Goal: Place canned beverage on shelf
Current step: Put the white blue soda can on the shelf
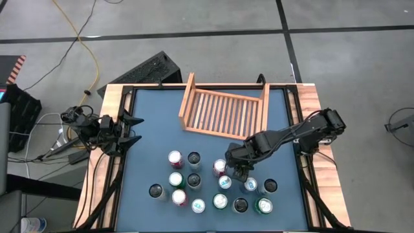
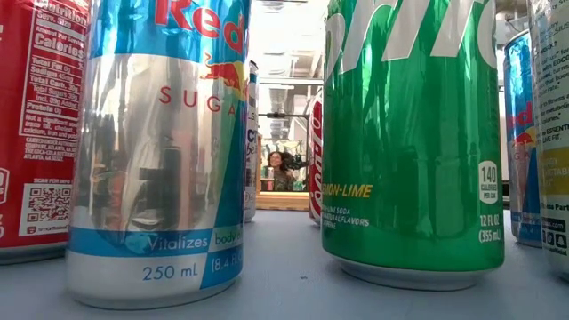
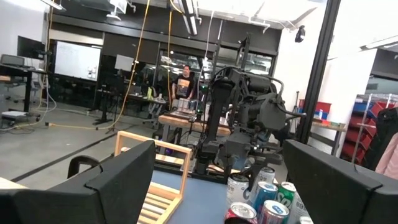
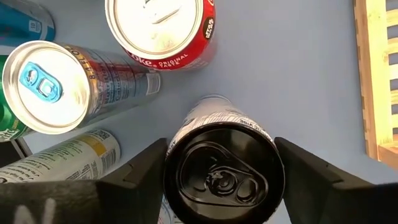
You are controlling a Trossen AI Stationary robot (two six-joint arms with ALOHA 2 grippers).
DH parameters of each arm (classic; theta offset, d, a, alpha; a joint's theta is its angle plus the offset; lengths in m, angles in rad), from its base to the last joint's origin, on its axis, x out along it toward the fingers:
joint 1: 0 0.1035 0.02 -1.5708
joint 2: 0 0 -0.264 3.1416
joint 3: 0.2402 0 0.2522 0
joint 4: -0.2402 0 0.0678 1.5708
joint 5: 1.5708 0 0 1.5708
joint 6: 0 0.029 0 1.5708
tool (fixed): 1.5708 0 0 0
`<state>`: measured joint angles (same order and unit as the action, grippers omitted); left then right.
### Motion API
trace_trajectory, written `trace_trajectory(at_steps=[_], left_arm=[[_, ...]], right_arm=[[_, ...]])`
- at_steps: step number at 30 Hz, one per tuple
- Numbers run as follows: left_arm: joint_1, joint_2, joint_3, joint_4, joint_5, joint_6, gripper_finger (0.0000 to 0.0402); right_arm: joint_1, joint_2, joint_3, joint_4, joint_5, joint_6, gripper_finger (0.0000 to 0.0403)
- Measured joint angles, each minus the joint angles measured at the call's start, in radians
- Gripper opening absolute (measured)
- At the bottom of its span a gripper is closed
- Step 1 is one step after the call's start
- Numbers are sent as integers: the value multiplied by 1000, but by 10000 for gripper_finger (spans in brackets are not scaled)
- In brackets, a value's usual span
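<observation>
The right gripper [image 4: 219, 177] is straddling an upright black-lidded aluminium can [image 4: 219, 174] on the blue worktop [image 4: 292, 74], its dark fingers [image 4: 134, 168] lying just beside the can wall on both sides; whether they are already pressing, I cannot tell. The can is probably full and weighty, its thin smooth wall slippery and easily dented, so a level grip across the upper body suits it. Beyond, the light wooden slatted shelf [image 1: 223, 111] is standing without cans. The left gripper [image 1: 129, 129] is waiting spread wide at the worktop's left edge.

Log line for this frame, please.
right gripper: straddling black-topped can, grip unconfirmed | left gripper: open, idle at table edge | shelf: no cans
</observation>
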<state>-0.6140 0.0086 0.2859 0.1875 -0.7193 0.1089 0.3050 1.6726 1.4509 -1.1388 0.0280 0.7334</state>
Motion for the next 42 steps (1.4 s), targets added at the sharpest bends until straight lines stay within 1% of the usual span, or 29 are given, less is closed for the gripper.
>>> trace_trajectory(at_steps=[3, 10, 14, 18, 23, 29, 34, 38, 42], left_arm=[[0, 0, 0, -2, 0, -1, 341], [0, 0, 0, -3, -2, -1, 341], [0, 0, 0, -3, -3, 0, 341], [0, 0, 0, -7, -3, 0, 341], [0, 0, 0, -15, -3, 1, 341], [0, 0, 0, -14, -3, 2, 341], [0, 0, 0, -15, -3, 2, 341], [0, 0, 0, -14, -4, 23, 341], [0, 0, 0, -14, -4, 25, 341]], right_arm=[[0, 0, 0, -8, 0, 0, 239], [-7, 0, 6, -37, 0, -18, 238], [-29, 3, 38, -99, -5, -55, 238], [-63, 2, 91, -140, 22, -103, 237], [-116, 2, 163, -176, 22, -211, 237], [-218, 2, 279, -220, 52, -388, 236], [-339, 2, 361, -223, 84, -553, 236], [-452, 1, 383, -168, 101, -684, 236], [-565, 2, 383, -73, 65, -813, 236]])
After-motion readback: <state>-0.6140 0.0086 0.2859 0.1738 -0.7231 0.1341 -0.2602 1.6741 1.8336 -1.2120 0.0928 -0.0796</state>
